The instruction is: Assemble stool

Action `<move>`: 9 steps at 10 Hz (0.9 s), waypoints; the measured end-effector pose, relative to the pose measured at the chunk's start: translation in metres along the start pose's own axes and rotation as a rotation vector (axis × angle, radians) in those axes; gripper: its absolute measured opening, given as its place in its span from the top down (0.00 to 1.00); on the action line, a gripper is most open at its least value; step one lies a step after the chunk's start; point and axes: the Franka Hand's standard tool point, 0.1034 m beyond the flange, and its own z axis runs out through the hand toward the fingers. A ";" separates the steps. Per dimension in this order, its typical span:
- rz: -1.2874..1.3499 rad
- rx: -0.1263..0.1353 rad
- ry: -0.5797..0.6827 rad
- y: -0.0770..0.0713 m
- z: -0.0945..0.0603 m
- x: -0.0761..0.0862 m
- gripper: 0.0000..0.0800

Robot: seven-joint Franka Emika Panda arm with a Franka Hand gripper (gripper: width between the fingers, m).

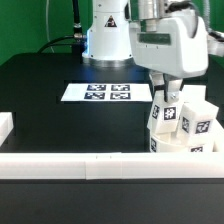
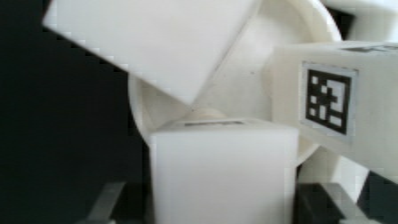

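My gripper point(image 1: 163, 98) is at the exterior view's right, shut on a short white leg point(image 1: 164, 114) that stands upright over the round white seat point(image 1: 178, 147). In the wrist view this leg point(image 2: 217, 165) fills the gap between the two dark fingers point(image 2: 111, 203), with the gripper point(image 2: 219, 205) closed on its sides. Its far end meets the seat's curved rim point(image 2: 146, 115). A second leg point(image 1: 197, 122) with a black-and-white tag stands on the seat close beside it, also seen in the wrist view point(image 2: 334, 92). A third white leg point(image 2: 157, 45) leans tilted beyond them.
The marker board point(image 1: 97, 92) lies flat on the black table in the middle. A long white rail point(image 1: 90, 165) runs along the front edge, just in front of the seat. A short rail piece point(image 1: 5, 126) sits at the left. The robot's base point(image 1: 105, 35) stands at the back.
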 end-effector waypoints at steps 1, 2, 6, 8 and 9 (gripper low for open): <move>0.048 0.003 -0.006 0.000 0.000 0.000 0.58; 0.109 0.003 -0.007 0.000 0.000 0.000 0.58; 0.351 0.014 -0.018 0.000 0.000 0.001 0.58; 0.641 0.051 -0.063 0.001 0.000 0.005 0.58; 0.737 0.063 -0.077 0.001 0.000 0.006 0.58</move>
